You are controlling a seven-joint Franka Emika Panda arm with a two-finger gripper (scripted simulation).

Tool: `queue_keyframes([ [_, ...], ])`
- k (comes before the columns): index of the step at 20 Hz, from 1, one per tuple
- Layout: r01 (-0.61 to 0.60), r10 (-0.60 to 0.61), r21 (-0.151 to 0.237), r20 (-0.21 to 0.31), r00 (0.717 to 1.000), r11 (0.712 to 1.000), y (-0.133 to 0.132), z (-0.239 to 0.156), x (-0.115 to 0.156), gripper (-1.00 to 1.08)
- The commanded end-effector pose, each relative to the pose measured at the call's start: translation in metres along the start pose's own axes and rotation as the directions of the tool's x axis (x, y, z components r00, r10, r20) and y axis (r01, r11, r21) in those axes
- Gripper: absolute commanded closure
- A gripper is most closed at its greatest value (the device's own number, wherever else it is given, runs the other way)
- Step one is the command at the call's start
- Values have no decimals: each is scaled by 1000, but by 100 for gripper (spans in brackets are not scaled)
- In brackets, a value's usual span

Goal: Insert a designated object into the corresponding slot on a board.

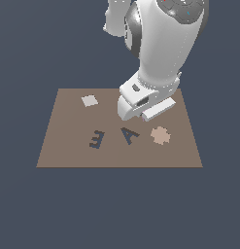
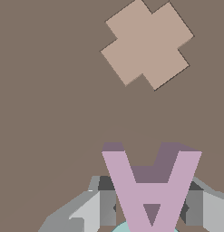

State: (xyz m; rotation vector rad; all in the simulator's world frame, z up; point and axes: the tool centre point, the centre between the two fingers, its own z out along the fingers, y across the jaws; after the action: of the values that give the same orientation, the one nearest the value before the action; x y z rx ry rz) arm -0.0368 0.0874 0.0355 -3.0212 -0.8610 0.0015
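The lilac-pink letter A [image 2: 152, 186] sits between my gripper's [image 2: 151, 207] two grey fingers [image 2: 106, 204], which close against its sides. In the exterior view the gripper [image 1: 137, 115] hangs low over the back right part of the brown board [image 1: 68, 146], and the letter is hidden under the hand. The dark A-shaped slot [image 1: 129, 134] lies just in front of the gripper, towards the board's near edge. A sliver of a teal piece [image 2: 124, 227] shows beneath the letter in the wrist view.
A dark E-shaped recess [image 1: 96, 139] lies to the exterior view's left of the A slot. A tan cross [image 1: 160, 135] lies to its right. A pale square piece [image 1: 89, 100] sits at the back left.
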Motion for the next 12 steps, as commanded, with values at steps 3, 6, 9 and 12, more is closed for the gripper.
queue_keyframes([
  [3, 75, -75, 0, 0, 997, 997, 34, -2, 9, 108],
  [6, 117, -117, 0, 0, 993, 993, 52, -3, 15, 108],
  [9, 151, -151, 0, 0, 989, 989, 67, -4, 21, 108],
  [12, 178, -178, 0, 0, 984, 984, 78, -4, 27, 108],
])
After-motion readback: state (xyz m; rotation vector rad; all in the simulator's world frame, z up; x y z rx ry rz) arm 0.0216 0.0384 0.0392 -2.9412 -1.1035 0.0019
